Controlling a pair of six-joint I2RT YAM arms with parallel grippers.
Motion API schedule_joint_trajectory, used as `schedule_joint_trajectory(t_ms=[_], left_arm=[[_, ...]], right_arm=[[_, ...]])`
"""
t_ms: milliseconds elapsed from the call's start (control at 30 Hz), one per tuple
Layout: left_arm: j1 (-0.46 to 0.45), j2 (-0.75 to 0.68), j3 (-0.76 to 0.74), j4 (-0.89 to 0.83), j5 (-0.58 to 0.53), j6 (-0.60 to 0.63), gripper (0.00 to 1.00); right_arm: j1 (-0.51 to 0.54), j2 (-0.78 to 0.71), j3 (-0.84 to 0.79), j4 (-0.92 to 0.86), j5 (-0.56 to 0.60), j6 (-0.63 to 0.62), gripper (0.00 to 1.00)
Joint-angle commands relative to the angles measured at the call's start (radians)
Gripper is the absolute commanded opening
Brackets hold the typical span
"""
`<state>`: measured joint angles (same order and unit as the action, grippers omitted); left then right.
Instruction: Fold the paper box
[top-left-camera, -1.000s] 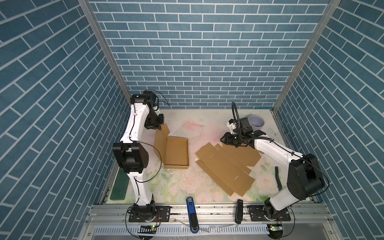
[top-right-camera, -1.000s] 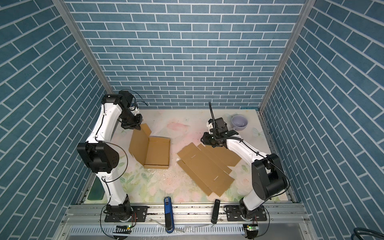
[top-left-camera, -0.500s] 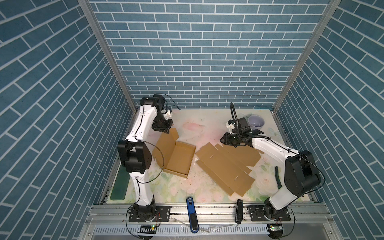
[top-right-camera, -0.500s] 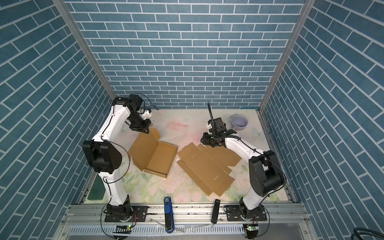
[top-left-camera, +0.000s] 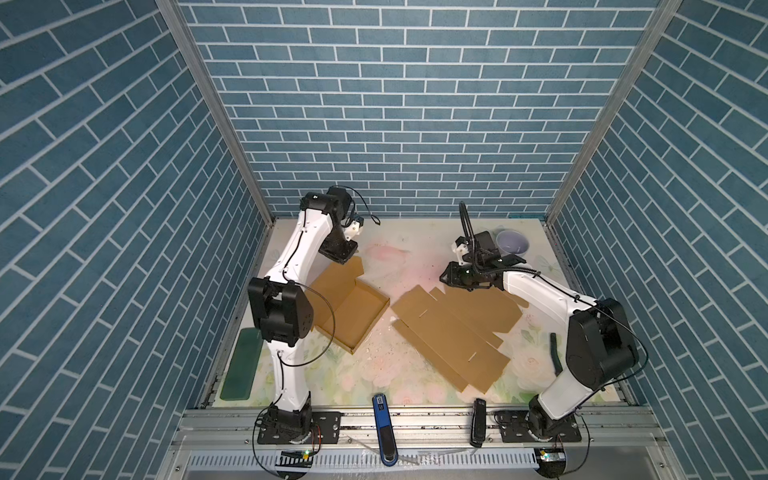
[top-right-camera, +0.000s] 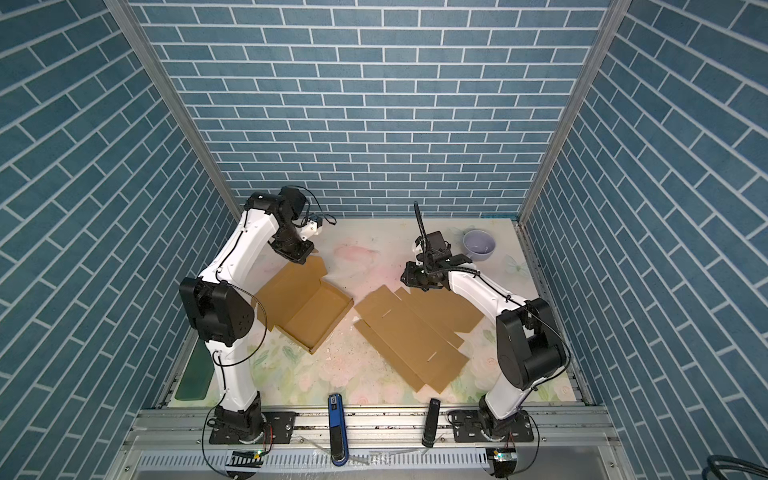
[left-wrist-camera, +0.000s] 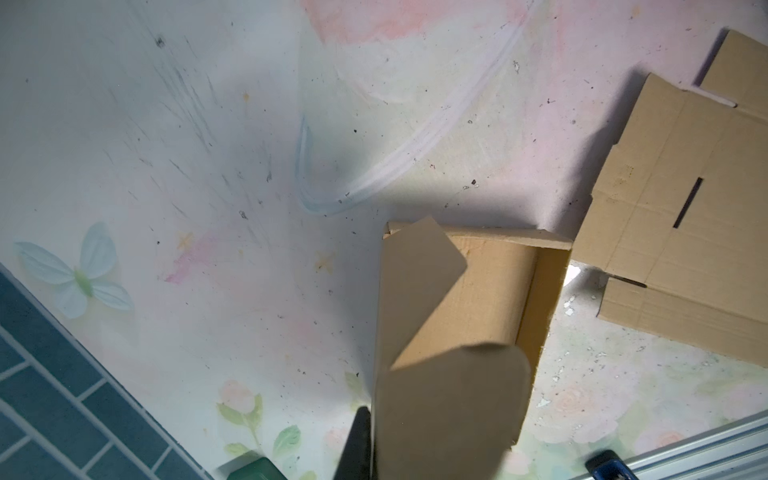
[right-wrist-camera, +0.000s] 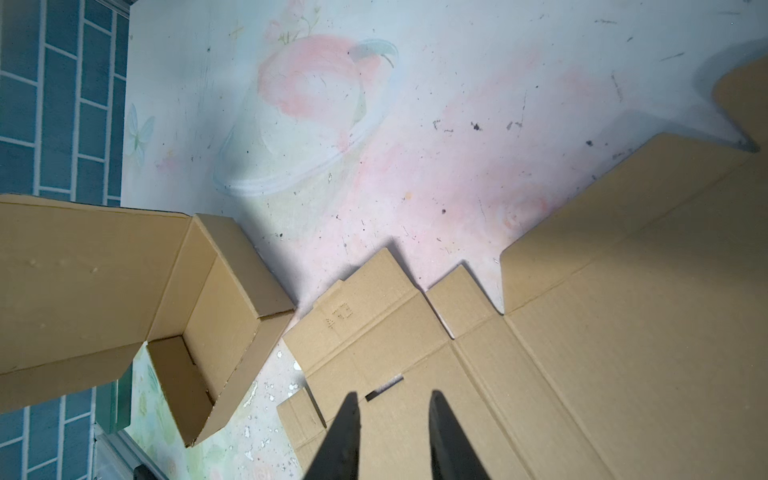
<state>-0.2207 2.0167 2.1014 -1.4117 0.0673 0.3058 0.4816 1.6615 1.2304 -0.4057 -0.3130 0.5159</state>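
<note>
You get no text here that you can read. The flat brown cardboard sheet (right-wrist-camera: 540, 332) on the right carries a faint stamped mark (right-wrist-camera: 338, 316), but its characters are too pale to make out. The blue handheld device (top-right-camera: 337, 428) at the near edge bears a small label (top-right-camera: 333, 404), too small to read.

Bare table (top-left-camera: 399, 249) lies open behind both cardboards. Between the half-folded box (top-left-camera: 353, 307) and the flat sheet (top-left-camera: 457, 324) runs only a narrow gap (a bowl (top-left-camera: 513, 243) sits well away at the far right).
</note>
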Motion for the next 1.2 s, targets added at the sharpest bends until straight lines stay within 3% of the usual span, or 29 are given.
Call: schedule_joint_trajectory(t_ms=[0,233,367,500,667,867,1033,1167], left_arm=[[-0.002,0.013,0.032,0.011,0.000,0.056,0.16],[-0.002,-0.016,0.058,0.038,0.026,0.001,0.43],[-0.002,-0.118,0.016,0.089,0.018,-0.158,0.61],[-0.004,-0.293,-0.158,0.178,0.002,-0.370,0.69],[-0.021,-0.602,-0.506,0.299,-0.093,-0.678,0.73],[-0.113,-0.873,-0.822,0.282,-0.267,-0.963,0.73],[-0.180,-1.033,-1.052,0.332,-0.311,-1.148,0.72],[-0.202,-1.076,-1.208,0.444,-0.296,-1.243,0.69]], right_arm=[[0.003,0.018,0.055,-0.037,0.023,-0.010,0.30],[0.021,0.049,0.066,-0.001,0.009,-0.014,0.30],[0.047,0.077,0.107,-0.001,-0.019,-0.078,0.31],[0.078,0.115,0.168,-0.004,-0.060,-0.180,0.32],[0.119,0.175,0.214,0.049,-0.100,-0.272,0.32],[0.183,0.276,0.281,0.095,-0.117,-0.308,0.32],[0.226,0.344,0.316,0.119,-0.117,-0.297,0.33],[0.243,0.366,0.320,0.131,-0.111,-0.278,0.33]])
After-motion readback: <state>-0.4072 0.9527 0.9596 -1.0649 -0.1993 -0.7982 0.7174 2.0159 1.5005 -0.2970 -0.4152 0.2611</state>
